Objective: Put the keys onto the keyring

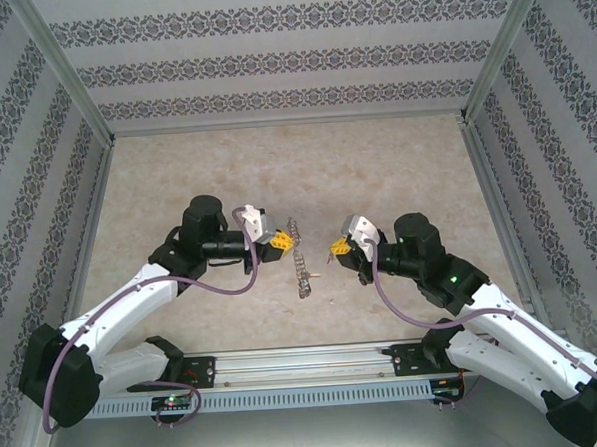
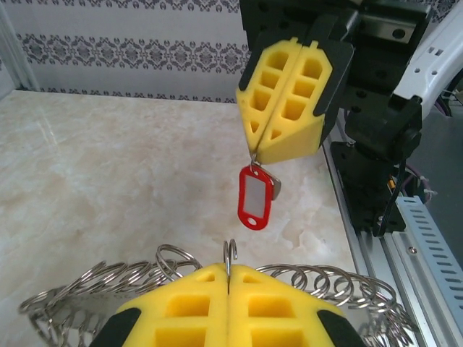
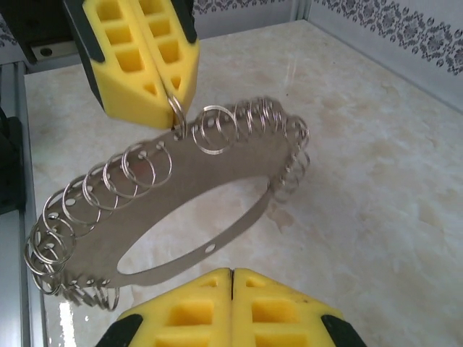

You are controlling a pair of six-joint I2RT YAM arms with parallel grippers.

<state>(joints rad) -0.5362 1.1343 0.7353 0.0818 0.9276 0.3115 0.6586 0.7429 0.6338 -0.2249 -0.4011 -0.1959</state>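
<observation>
Two grippers to log, both with jaws pressed together on a load.

Item 1, left gripper (image 3: 170,101): its yellow foam pads pinch one small ring at the top of the large silvery keyring (image 3: 210,170), a flat oval metal band strung with many small wire rings. Your right wrist view presents the band face-on, hanging clear of the beige marble-patterned table (image 1: 176,180) with its shadow beneath. The top view gives you the same keyring edge-on, a thin strip over the middle of the table, between the two grippers and nearer the left one.

Item 2, right gripper (image 2: 262,148): its pads are closed on the thin metal loop of a small metal key with a red oblong plastic tag (image 2: 255,196). Your left wrist view shows the tag dangling straight down below the fingertips, the metal blade tucked behind it. The red-tagged key hangs just above the keyring's upper rings, apart from them. In the top view this key is just a small reddish sliver by the gripper's fingertips.

Item 3, arms: the top view shows you both reaching inward from the near edge, the grippers facing each other.
</observation>
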